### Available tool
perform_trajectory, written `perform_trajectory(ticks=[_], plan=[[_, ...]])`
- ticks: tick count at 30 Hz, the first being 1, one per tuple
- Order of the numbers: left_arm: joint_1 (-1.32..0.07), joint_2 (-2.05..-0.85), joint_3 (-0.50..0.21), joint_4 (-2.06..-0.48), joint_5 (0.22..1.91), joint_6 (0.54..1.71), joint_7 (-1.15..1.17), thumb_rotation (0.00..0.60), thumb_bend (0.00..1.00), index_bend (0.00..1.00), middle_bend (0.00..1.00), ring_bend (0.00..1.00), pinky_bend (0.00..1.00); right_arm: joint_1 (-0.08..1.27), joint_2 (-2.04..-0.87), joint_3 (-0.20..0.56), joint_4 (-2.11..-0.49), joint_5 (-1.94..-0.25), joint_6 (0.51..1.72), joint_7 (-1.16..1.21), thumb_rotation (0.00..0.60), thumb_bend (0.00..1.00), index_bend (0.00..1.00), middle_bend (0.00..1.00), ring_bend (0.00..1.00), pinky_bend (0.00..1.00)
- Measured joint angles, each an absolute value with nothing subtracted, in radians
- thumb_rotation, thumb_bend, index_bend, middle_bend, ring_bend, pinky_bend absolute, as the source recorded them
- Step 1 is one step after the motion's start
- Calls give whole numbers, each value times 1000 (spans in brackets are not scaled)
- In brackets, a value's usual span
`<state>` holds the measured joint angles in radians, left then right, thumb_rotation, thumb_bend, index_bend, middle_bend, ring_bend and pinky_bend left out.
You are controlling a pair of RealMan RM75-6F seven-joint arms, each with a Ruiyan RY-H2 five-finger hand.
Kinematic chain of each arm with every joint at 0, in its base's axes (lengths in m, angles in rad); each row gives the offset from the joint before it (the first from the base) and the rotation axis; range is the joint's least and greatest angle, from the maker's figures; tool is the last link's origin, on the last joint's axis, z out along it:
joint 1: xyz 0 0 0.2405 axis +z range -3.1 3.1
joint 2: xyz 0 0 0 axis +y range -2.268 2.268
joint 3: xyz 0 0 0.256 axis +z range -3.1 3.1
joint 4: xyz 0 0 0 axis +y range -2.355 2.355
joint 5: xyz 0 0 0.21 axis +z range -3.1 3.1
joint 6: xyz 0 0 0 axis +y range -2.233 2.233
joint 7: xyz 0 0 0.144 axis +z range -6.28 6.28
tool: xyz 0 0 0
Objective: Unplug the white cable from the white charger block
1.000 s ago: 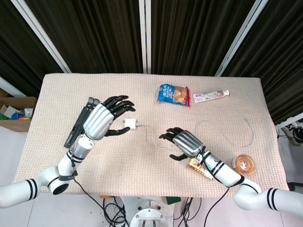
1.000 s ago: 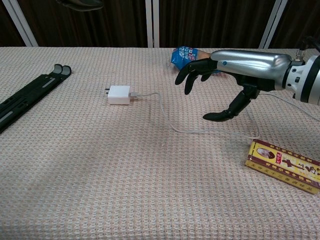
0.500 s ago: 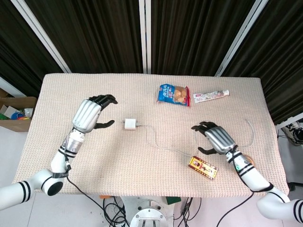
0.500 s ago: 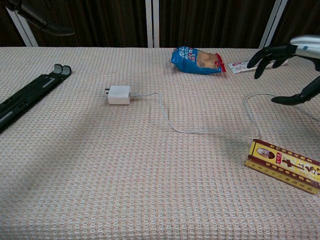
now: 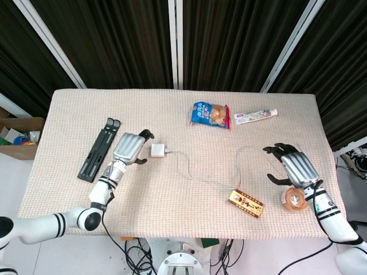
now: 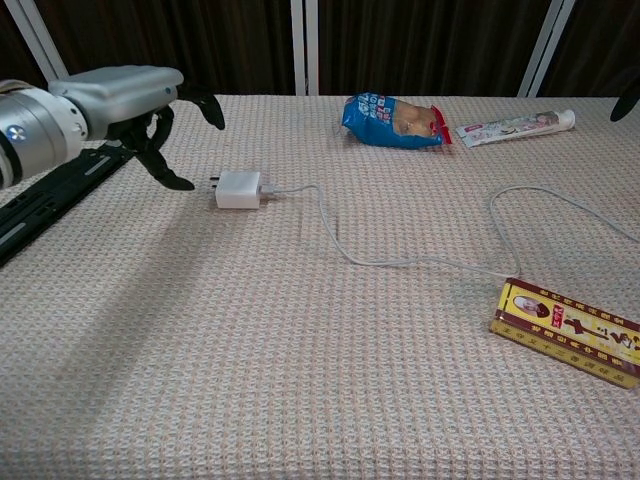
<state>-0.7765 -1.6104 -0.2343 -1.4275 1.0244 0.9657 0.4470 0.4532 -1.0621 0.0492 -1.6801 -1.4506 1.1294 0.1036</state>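
The white charger block lies flat on the cloth-covered table, its prongs pointing left. The white cable is plugged into its right side and winds right into a loop near the table's right edge. My left hand hovers just left of the block with its fingers curved and apart, holding nothing and not touching the block. My right hand is far to the right with spread fingers, empty, beside the cable's loop. Only a dark fingertip of it shows in the chest view.
A black folding stand lies left of my left hand. A blue snack bag and a toothpaste tube lie at the back. A yellow box and an orange cup sit front right.
My left hand swung away to the left, then came back down close beside the charger block. My right hand withdrew from the table's middle to the far right. Block and cable have not moved.
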Motion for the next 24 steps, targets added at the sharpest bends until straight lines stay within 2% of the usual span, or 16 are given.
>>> perform_trajectory(ticks=[6, 15, 19, 24], plan=[[-822, -1709, -248, -1325, 933, 943, 489, 600, 102, 289, 251, 713, 942, 446, -1063, 52, -1677, -1453, 1134, 105, 600, 301, 273, 316, 135, 225], [-872, -1784, -285, -1198, 854, 909, 494, 600, 108, 320, 276, 719, 946, 437, -1066, 54, -1660, -1455, 1131, 125, 600, 301, 273, 316, 136, 225], [-891, -1797, -318, -1161, 825, 893, 475, 600, 112, 321, 282, 723, 948, 433, -1066, 55, -1654, -1456, 1131, 131, 600, 300, 276, 316, 135, 225], [-904, -1764, -321, -1182, 778, 832, 478, 600, 114, 329, 277, 721, 946, 428, -1068, 54, -1644, -1458, 1131, 145, 600, 300, 278, 316, 136, 225]])
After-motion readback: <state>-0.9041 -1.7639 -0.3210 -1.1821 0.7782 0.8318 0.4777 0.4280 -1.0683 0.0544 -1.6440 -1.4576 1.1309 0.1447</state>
